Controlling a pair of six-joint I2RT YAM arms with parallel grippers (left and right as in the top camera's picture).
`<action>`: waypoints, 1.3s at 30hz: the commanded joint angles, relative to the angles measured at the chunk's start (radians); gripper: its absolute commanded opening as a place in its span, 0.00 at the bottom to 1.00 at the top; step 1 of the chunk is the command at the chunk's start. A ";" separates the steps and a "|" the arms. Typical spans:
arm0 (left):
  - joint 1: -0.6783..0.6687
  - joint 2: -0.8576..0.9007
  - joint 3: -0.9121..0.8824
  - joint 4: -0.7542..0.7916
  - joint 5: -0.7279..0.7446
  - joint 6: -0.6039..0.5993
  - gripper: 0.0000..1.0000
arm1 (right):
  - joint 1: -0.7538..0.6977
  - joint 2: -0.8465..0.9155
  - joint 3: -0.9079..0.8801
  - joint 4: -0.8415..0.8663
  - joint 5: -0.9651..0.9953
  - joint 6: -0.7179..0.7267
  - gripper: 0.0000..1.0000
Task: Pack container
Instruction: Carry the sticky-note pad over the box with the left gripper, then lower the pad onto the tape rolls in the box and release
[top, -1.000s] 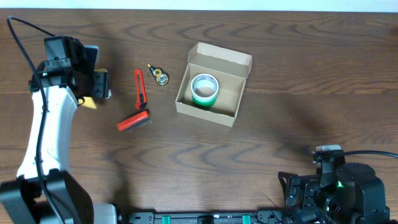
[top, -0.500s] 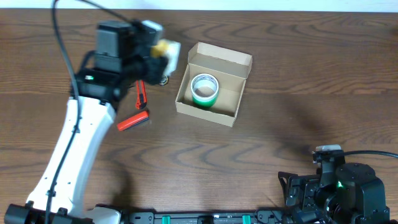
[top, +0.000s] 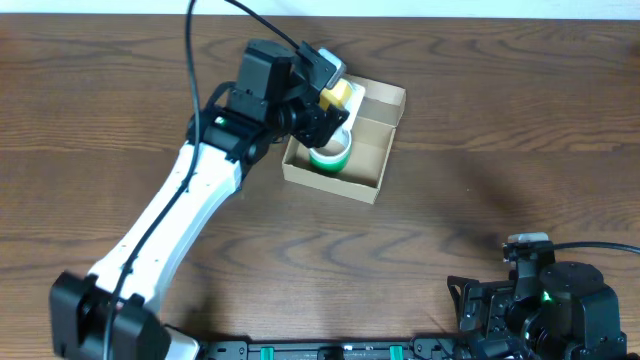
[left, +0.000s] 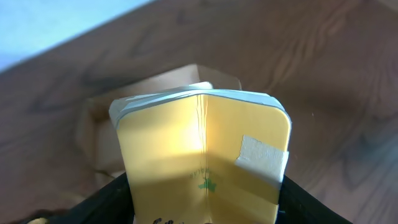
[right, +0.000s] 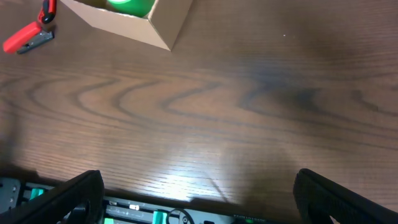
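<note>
The tan cardboard container (top: 362, 188) stands open at the table's upper middle, with a green tape roll (top: 328, 151) inside it. My left gripper (top: 330, 102) is shut on a pale yellow open booklet (top: 341, 91) and holds it over the container's far left corner. In the left wrist view the booklet (left: 186, 143) fills the frame between the dark jaws (left: 205, 208), with the container (left: 93, 134) behind it. My right gripper (right: 199, 202) is open and empty, low at the front right, far from the container (right: 134, 25).
A red clip (right: 25, 38) and the tip of a red cutter (right: 47, 10) lie left of the container; in the overhead view my left arm (top: 170, 215) covers them. The right arm's base (top: 545, 305) sits at the front right.
My left arm has swung right from the table's left side, carrying the yellow booklet past the red tools to above the container. The right arm has not moved.
</note>
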 joint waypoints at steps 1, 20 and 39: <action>0.000 0.024 0.019 0.029 0.140 -0.002 0.64 | -0.012 -0.002 0.001 0.000 -0.004 0.010 0.99; -0.021 0.140 0.019 0.107 0.313 0.014 0.63 | -0.012 -0.002 0.001 0.000 -0.004 0.010 0.99; -0.019 0.165 0.019 0.156 0.367 0.016 0.62 | -0.012 -0.002 0.001 0.000 -0.004 0.010 0.99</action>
